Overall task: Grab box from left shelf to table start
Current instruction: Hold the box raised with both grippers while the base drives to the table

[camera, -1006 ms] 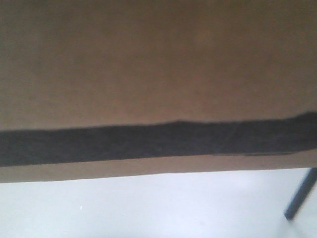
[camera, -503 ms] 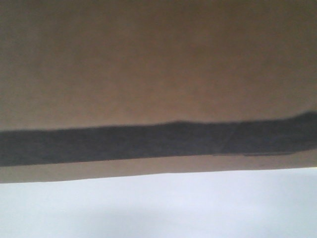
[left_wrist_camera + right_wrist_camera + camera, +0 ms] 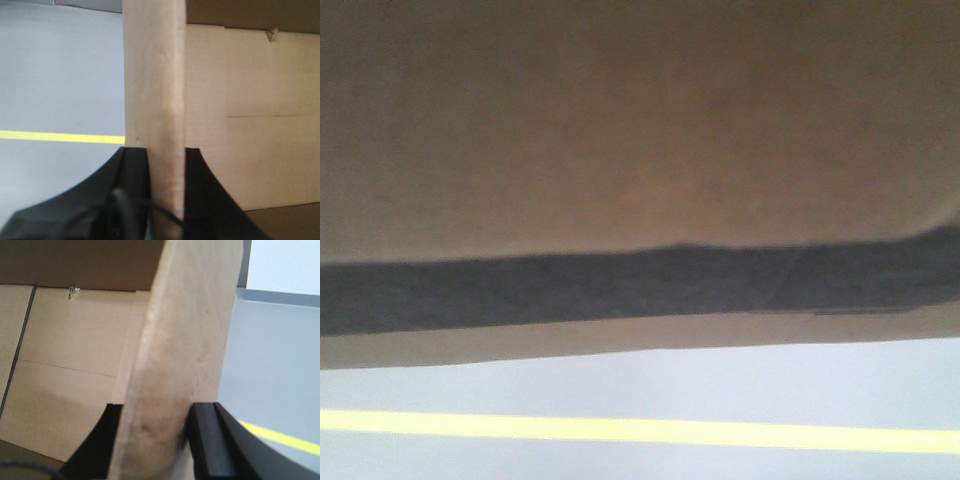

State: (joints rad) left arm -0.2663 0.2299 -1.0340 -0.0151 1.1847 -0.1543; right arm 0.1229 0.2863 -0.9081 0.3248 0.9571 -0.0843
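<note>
- my left gripper (image 3: 166,159) is clamped on an upright wall of the box (image 3: 250,125), a finger on each face.
- my right gripper (image 3: 152,415) pinches another wall edge likewise.
- outward of both hands lies open grey floor (image 3: 60,75) crossed by a yellow line (image 3: 60,135).

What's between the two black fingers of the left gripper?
A cardboard panel of the box, seen edge-on, fills the gap of the left gripper; both fingers touch it. The left wrist view shows this.
</note>
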